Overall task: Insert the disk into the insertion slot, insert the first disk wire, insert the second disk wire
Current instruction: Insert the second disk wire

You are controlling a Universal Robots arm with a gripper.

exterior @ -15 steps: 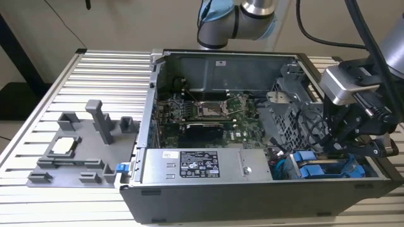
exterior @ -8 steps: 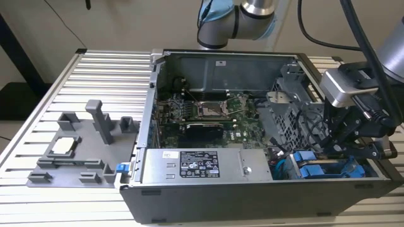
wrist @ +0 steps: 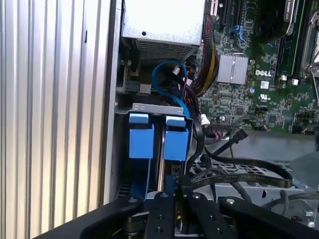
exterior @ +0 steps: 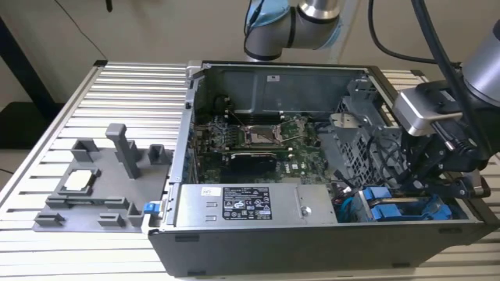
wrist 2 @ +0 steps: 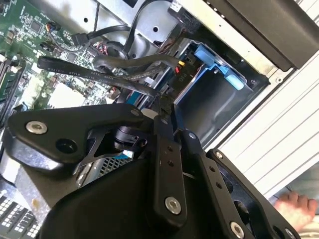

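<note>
Pincer (exterior: 428, 186): black two-fingered gripper at the exterior view's right, reaching down into the lower right corner of the open computer case (exterior: 258, 249); in both wrist views its fingers (wrist 2: 167, 149) lie close together, pointing at the drive bay, but whether they clamp anything cannot be told.
Contact: fingertips sit just beside the black flat cables (wrist: 239, 174) and the back edge of the blue carrier; touching or apart is not clear.
Disk (wrist: 162, 144): seated in its bay, seen edge-on as a thin grey strip between two bright blue carrier blocks, at about 12 o'clock from the fingertips in the first wrist view; in the exterior view the blue frame (exterior: 387, 202) lies just below the fingertips, at about 6 o'clock of them.
Insertion slot (wrist: 124, 107): grey sheet-metal bay in the case corner, holding the blue-framed disk; its wall stands against the case side.
Wires: a blue cable (wrist: 167, 79) loops between the bay and the power-supply box; red and black leads run beside it; a black plug (wrist 2: 182, 74) rests near the bay mouth in the second wrist view.
Power-supply box (exterior: 254, 205): silver, labelled, at 9 o'clock of the bay along the case's near wall.
Motherboard (exterior: 250, 143): green, on the case floor, at 10 o'clock of the pincer.
Grey fixture (exterior: 102, 181): on the slatted table (exterior: 125, 93), well apart, at the exterior view's left.
Hand (wrist 2: 296, 209): a person's fingers at the table edge in the second wrist view.
</note>
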